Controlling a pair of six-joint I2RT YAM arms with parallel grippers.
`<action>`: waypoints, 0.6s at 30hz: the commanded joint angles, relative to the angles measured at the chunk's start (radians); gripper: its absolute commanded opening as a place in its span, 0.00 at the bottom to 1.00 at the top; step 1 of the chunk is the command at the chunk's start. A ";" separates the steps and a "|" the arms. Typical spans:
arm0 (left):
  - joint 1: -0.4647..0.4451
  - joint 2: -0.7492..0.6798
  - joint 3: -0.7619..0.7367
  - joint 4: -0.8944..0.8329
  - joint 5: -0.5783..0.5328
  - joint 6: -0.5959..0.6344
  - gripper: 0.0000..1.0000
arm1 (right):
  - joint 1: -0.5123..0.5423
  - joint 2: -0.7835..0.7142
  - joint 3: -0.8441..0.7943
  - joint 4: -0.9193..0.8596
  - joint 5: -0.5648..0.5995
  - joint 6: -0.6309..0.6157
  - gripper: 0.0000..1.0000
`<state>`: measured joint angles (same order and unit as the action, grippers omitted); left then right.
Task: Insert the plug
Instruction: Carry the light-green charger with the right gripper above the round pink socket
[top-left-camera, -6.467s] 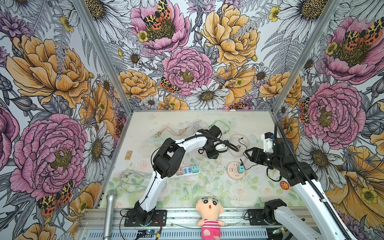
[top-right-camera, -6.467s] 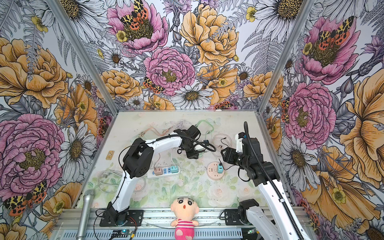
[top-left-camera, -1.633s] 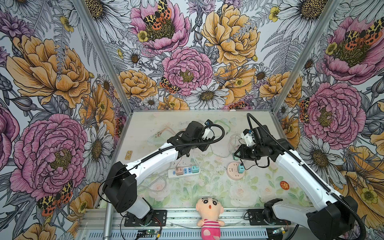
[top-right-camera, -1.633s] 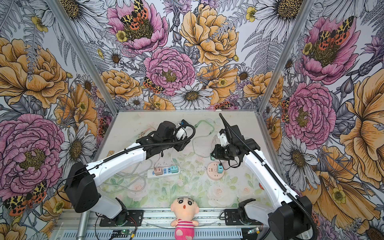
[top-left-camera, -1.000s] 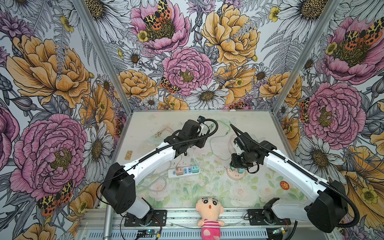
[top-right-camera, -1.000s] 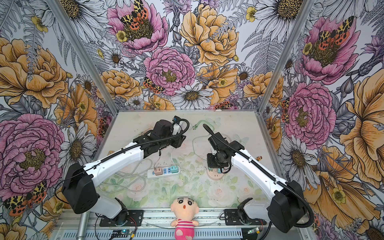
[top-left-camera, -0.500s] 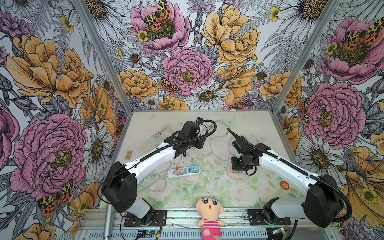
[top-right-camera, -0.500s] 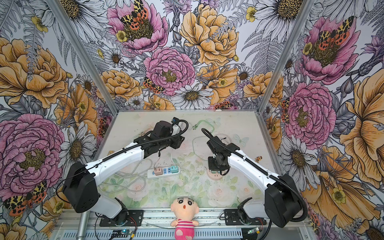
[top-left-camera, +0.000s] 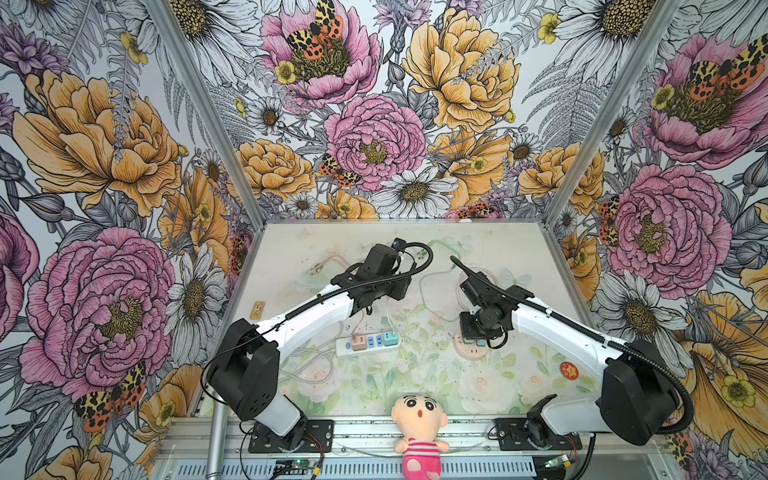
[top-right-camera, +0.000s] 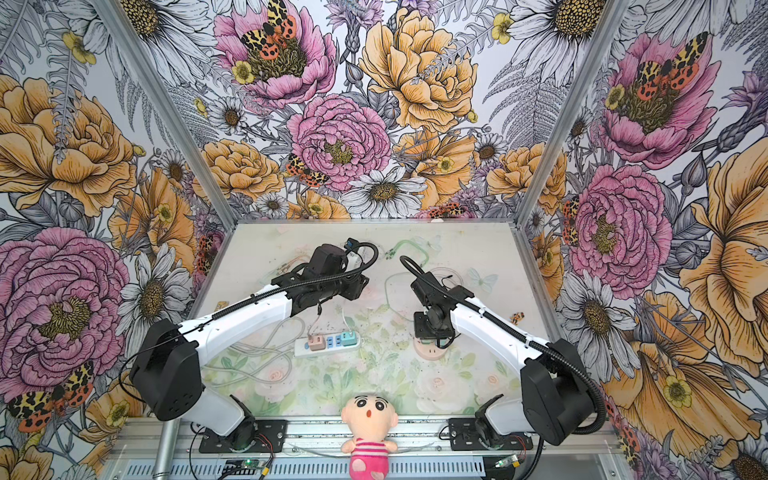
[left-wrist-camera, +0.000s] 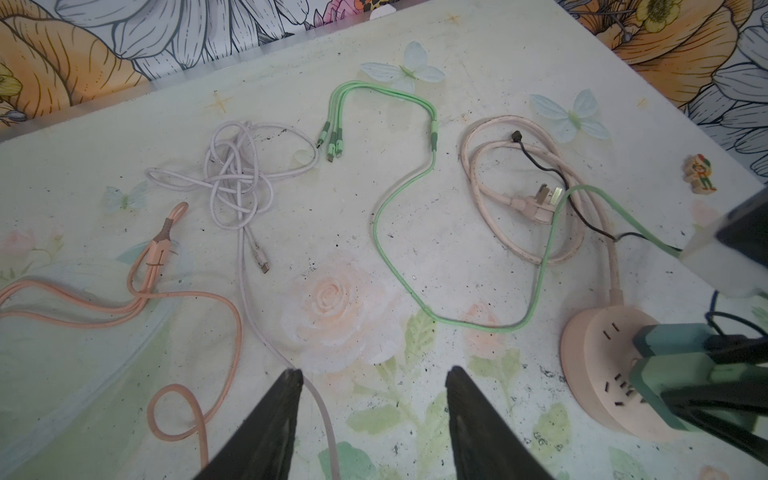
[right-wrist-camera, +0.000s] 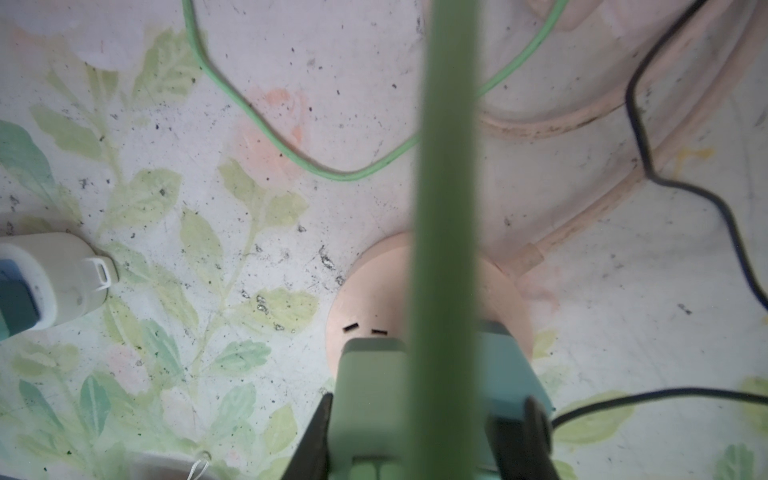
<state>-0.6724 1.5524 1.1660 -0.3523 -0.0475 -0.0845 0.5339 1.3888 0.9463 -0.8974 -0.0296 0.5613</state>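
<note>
Gripping green plug (right-wrist-camera: 370, 395) at pink socket (right-wrist-camera: 374, 291), right fingers (right-wrist-camera: 316, 440) (left fingers (left-wrist-camera: 270, 424) apart, empty).

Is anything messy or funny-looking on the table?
Yes. The white cable is knotted into a tangle between the peach cable and the green cable, which lie loose. Black specks also dirty the table around the round pink socket.

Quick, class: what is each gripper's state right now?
Left gripper: open, holding nothing.
Right gripper: shut on the light green square plastic plug, over the round pink socket.
</note>
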 joint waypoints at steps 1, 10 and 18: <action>0.010 0.005 -0.018 0.028 0.026 -0.024 0.58 | 0.003 0.009 -0.009 0.018 0.015 0.018 0.00; 0.011 -0.008 -0.029 0.038 0.026 -0.026 0.58 | 0.004 0.022 -0.020 0.022 0.030 0.018 0.00; 0.011 -0.011 -0.029 0.038 0.030 -0.026 0.58 | 0.004 0.021 -0.020 0.032 0.052 0.020 0.00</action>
<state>-0.6708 1.5524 1.1500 -0.3450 -0.0364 -0.1028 0.5339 1.3983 0.9340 -0.8803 -0.0158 0.5667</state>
